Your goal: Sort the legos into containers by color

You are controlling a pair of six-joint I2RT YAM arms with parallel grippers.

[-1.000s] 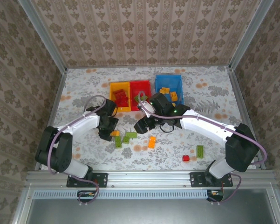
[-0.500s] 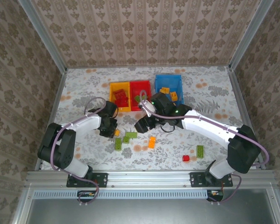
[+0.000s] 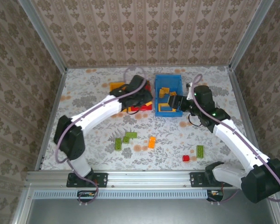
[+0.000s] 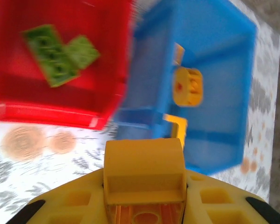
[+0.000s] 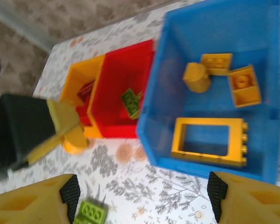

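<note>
While the left gripper (image 4: 144,200) clenches a yellow brick (image 4: 143,161) beside the red bin (image 4: 18,79), the blue bin (image 4: 223,84) lies just ahead to its right, the right gripper (image 5: 144,198) gaping empty.

1. Row on the table (image 3: 84,93): small bin (image 3: 115,87) at 9 o'clock, middle bin (image 5: 116,79), large bin (image 3: 167,79) at 3.
2. Two bricks (image 4: 50,55) lie in the middle bin.
3. Large bin: frame (image 5: 205,157) at 6 o'clock, three bricks (image 5: 216,63) behind it.
4. Loose bricks (image 3: 151,142) lie at the row's 6 o'clock.
5. My left gripper's (image 4: 144,191) brick (image 4: 144,161) hangs just before the gap between middle and large bins.
</note>
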